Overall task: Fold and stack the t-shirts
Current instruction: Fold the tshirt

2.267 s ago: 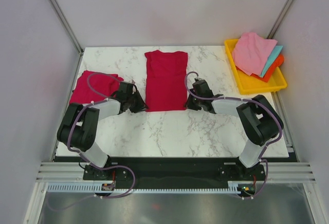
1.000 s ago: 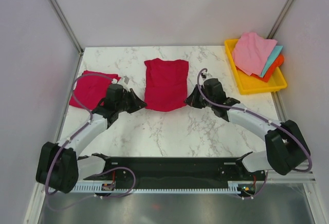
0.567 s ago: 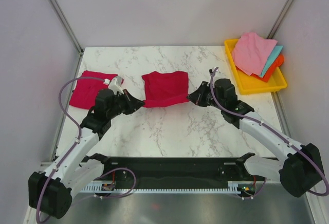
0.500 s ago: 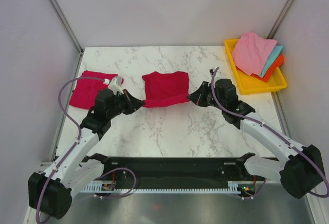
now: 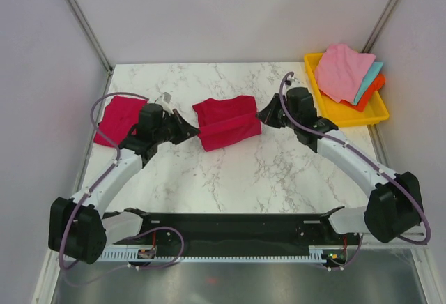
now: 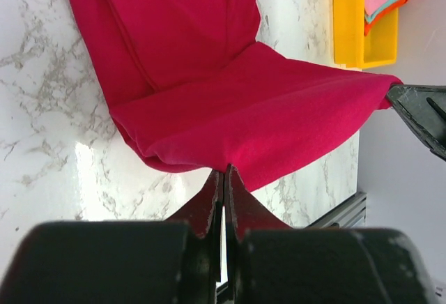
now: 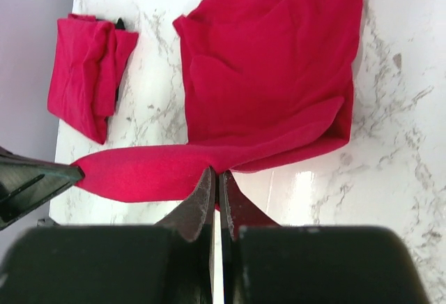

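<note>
Seen from above, the plain crimson-red cloth t-shirt lies mid-frame on the white marble tabletop, its near hem lifted and stretched between the arms. The left gripper grasps the hem's left corner and the right gripper its right corner. Only the wrist views show the grips closely. In each, the jaws are pinched flat on the cloth edge at lower centre, with the raised flap hanging above the flat shirt body. The right wrist view also shows, at upper left, the second crimson-red t-shirt, folded into a small rectangle. The overhead view alone shows the whole yellow plastic tray at upper right, holding pink, teal and orange cloths.
</note>
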You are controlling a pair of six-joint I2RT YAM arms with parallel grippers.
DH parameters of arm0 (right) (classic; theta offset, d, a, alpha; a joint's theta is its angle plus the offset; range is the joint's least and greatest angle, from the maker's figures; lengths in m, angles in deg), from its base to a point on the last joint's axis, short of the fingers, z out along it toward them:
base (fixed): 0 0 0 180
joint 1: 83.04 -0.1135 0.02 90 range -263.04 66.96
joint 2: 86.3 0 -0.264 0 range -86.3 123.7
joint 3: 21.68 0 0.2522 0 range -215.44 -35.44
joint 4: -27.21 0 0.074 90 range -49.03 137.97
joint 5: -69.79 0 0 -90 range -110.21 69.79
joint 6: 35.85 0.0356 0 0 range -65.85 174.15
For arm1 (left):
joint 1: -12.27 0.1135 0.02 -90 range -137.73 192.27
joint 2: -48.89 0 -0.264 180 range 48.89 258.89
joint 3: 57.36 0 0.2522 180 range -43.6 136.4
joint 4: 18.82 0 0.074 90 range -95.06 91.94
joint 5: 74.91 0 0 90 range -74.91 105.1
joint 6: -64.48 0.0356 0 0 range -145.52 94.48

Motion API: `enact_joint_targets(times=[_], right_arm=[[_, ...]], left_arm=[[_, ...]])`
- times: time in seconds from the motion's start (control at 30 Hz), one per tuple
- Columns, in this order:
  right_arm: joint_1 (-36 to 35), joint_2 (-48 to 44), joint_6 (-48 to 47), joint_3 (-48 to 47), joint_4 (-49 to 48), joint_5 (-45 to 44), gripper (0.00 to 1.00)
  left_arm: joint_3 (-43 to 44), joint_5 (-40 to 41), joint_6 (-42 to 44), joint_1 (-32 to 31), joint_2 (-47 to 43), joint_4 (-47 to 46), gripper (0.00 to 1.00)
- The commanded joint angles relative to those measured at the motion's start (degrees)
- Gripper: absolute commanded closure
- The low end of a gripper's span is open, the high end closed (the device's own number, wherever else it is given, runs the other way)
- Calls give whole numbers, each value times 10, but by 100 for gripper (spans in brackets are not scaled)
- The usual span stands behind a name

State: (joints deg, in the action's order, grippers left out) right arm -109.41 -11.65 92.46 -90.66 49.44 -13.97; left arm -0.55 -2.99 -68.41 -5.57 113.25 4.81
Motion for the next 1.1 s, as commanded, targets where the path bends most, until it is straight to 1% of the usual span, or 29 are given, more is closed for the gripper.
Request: enact_joint_targets(times=[0.0, 0.07, 0.2, 0.3, 0.37, 0.5, 0.6, 0.63, 0.67, 0.7, 0.73, 0.77, 0.8, 0.83, 0.87, 0.9, 0.97, 1.07], right_arm=[[22, 43, -2, -55, -9, 2, 100], [28, 63, 0, -82, -9, 2, 100], [40, 130, 3, -125, -12, 17, 100], [50, 177, -3, -163, -21, 25, 100], [57, 210, -9, -191, -30, 26, 100], [68, 265, -7, -234, -52, 36, 100], [76, 320, -2, -274, -71, 35, 100], [78, 359, 0, -305, -80, 36, 99], [79, 359, 4, -325, -80, 39, 97], [82, 404, 9, -348, -80, 40, 92], [84, 429, 16, -398, -80, 41, 64], [84, 477, 21, -423, -80, 37, 46], [85, 499, 26, -443, -79, 36, 27], [87, 520, 34, -484, -71, 38, 7], [88, 549, 37, -500, -71, 47, 5], [91, 559, 39, -518, -72, 56, 4], [91, 560, 32, -520, -77, 60, 4], [91, 532, 12, -487, -80, 47, 7]], left_arm=[[50, 2, -24, 11, 32, -5, 98], [74, -5, -25, 19, 61, -2, 98], [113, -6, -19, 37, 109, 9, 98], [141, -34, -24, 61, 159, 9, 98], [158, -43, -32, 76, 191, 7, 98], [191, -49, -52, 85, 246, -14, 98], [246, -55, -64, 90, 312, -20, 96], [285, -57, -70, 96, 331, -18, 94], [303, -60, -76, 98, 349, -18, 91], [323, -56, -83, 101, 387, -17, 85], [360, -50, -87, 104, 405, -13, 44], [381, -44, -89, 105, 430, -13, 20], [403, -35, -85, 107, 475, -9, 1], [461, -28, -85, 113, 502, 25, 0], [486, -31, -84, 116, 523, 31, 0], [516, -37, -85, 119, 546, 35, 0], [522, -28, -81, 119, 550, 33, 0], [501, -5, -76, 116, 537, 24, 0]])
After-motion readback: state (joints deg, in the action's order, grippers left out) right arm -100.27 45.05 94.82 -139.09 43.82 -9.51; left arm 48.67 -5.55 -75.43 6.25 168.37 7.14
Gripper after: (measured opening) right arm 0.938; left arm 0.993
